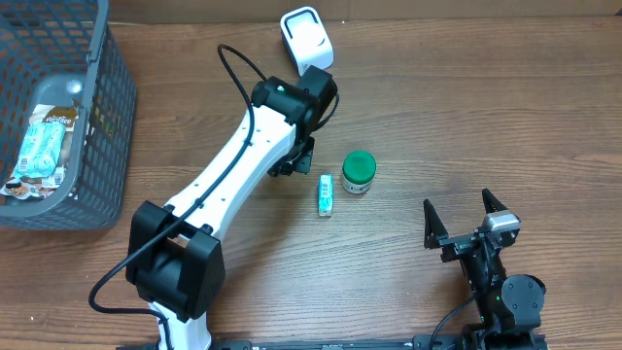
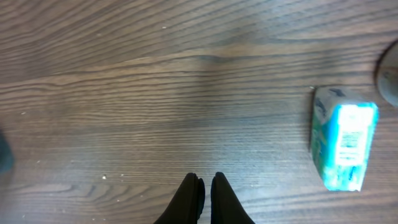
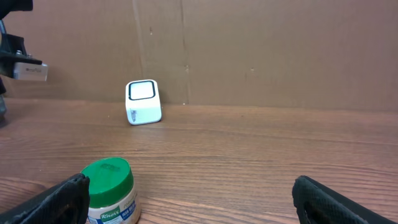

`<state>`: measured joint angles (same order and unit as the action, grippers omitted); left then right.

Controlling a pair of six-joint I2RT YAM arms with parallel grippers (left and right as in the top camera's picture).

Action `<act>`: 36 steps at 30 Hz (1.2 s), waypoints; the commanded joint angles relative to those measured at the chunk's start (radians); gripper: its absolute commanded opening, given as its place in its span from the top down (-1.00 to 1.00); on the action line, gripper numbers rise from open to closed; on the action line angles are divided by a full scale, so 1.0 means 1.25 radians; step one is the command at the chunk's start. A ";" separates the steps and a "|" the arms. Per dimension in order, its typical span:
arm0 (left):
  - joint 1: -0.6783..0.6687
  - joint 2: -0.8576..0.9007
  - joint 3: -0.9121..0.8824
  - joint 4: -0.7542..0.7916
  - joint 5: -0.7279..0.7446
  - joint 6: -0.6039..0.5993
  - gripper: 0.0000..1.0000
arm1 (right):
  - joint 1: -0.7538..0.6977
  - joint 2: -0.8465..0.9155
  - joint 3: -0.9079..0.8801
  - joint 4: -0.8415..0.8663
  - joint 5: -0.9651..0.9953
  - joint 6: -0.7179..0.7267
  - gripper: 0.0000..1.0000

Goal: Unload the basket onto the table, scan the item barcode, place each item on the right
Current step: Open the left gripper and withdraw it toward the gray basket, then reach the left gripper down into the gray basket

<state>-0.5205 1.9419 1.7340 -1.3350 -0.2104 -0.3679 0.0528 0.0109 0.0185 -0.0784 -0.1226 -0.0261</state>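
Dark wood-grain table [image 1: 486,117], brown cardboard wall [image 3: 280,50] behind (one vertical seam), soft even light

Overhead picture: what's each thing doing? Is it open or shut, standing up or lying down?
left gripper: jaws shut, holding nothing.
right gripper: jaws wide open, holding nothing.
jar: standing upright, green lid on.
small box: lying flat, nothing touching it.
scanner: standing upright.
basket: upright, with snack packets inside.
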 commanded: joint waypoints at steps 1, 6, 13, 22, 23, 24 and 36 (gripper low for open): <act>0.048 -0.038 0.064 0.002 0.082 0.084 0.92 | -0.002 -0.006 -0.008 0.003 0.007 -0.004 -1.00; 0.127 -0.095 0.177 -0.002 0.126 0.128 0.92 | -0.002 -0.006 -0.008 0.003 0.007 -0.004 -1.00; 0.235 -0.180 0.316 0.018 0.009 0.134 0.92 | -0.002 -0.006 -0.008 0.003 0.007 -0.004 -1.00; 0.378 -0.203 0.343 0.121 -0.044 0.272 0.81 | -0.002 -0.006 -0.008 0.003 0.007 -0.004 -1.00; 0.391 -0.201 0.343 0.126 -0.044 0.271 0.81 | -0.002 -0.006 -0.008 0.003 0.007 -0.004 -1.00; 0.409 -0.199 0.343 0.134 -0.043 0.271 0.81 | -0.002 -0.006 -0.008 0.003 0.007 -0.004 -1.00; 0.605 -0.193 0.342 0.221 -0.021 0.271 0.48 | -0.002 -0.006 -0.008 0.003 0.007 -0.004 -1.00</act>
<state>0.1963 1.6962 2.1586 -1.0611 -0.2470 -0.0479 0.0528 0.0109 0.0185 -0.0788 -0.1234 -0.0269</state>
